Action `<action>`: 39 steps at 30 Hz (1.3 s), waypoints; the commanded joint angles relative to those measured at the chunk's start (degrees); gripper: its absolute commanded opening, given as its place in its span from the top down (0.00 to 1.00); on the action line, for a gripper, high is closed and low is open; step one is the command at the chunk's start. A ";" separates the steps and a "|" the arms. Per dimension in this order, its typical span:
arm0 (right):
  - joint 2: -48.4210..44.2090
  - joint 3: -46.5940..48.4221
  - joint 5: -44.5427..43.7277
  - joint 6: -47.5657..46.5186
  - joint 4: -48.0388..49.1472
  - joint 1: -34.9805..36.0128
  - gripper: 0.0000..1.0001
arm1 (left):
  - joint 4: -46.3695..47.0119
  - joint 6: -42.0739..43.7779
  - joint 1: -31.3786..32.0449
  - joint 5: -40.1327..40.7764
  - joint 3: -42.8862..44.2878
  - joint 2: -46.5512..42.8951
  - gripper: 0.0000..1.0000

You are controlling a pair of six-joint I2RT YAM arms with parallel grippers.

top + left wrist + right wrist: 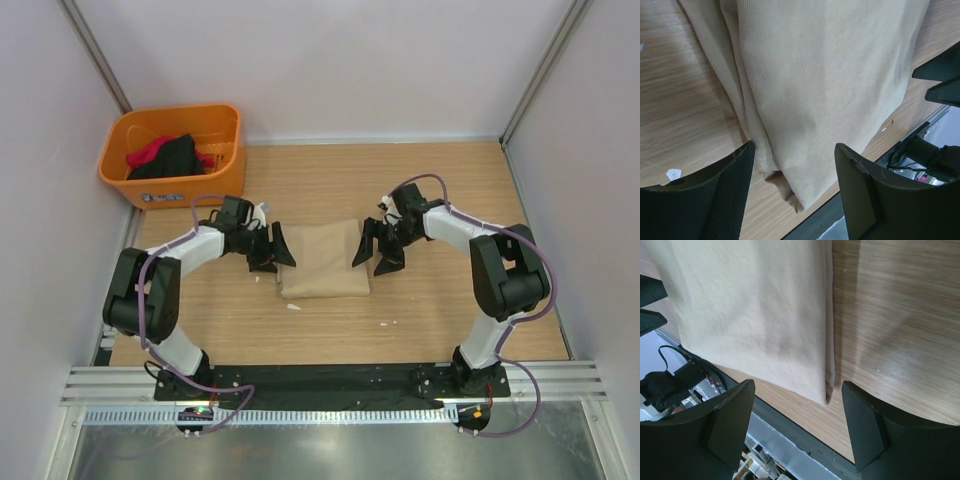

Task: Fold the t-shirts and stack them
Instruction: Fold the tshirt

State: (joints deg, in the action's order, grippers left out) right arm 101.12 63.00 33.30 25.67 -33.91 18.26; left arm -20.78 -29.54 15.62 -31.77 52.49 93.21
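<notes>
A tan t-shirt lies folded into a rectangle on the wooden table between the two arms. My left gripper stands open at its left edge, and in the left wrist view the left gripper has the folded tan t-shirt lying below it, ungripped. My right gripper is open at the right edge. The right wrist view shows the right gripper straddling the near corner of the tan t-shirt, holding nothing. A black t-shirt and a red t-shirt lie bunched in the basket.
An orange plastic basket stands at the back left corner. Small white scraps lie on the wood near the tan shirt's front edge. A black base rail runs along the near table edge. Walls close in both sides.
</notes>
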 commanded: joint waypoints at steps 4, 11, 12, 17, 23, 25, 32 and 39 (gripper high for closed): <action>-0.58 0.45 1.59 0.96 4.38 0.11 0.24 | 4.34 0.27 -0.15 -2.07 -0.37 2.59 0.35; 0.74 1.86 1.86 0.96 4.12 0.11 0.24 | 1.88 0.36 -0.06 0.65 -0.11 0.49 0.37; 0.83 1.95 1.86 0.96 4.20 0.11 0.24 | 1.70 0.36 -0.06 1.09 -0.19 -0.04 0.37; 0.57 1.86 2.03 1.40 4.20 0.19 0.24 | 1.00 -1.21 0.03 -2.60 0.86 2.32 0.42; -0.22 2.47 1.77 2.54 4.03 0.81 0.24 | -0.58 -1.22 0.12 -1.72 0.16 2.33 0.46; -0.57 2.74 1.42 2.72 4.29 1.07 0.24 | -1.72 -1.13 0.12 -1.72 0.16 2.42 0.50; -0.84 2.21 0.54 4.21 4.99 2.30 0.24 | -4.26 -2.71 0.12 -4.53 1.47 0.49 1.00; -3.46 4.58 -0.60 5.27 3.59 7.12 0.24 | -6.03 -7.90 0.12 -8.22 0.42 -2.42 1.00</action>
State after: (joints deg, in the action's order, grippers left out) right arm 101.93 64.23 33.28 30.15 -30.55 22.15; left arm -24.95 -34.63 15.64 -36.07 52.40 93.82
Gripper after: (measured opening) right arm 0.759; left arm 0.015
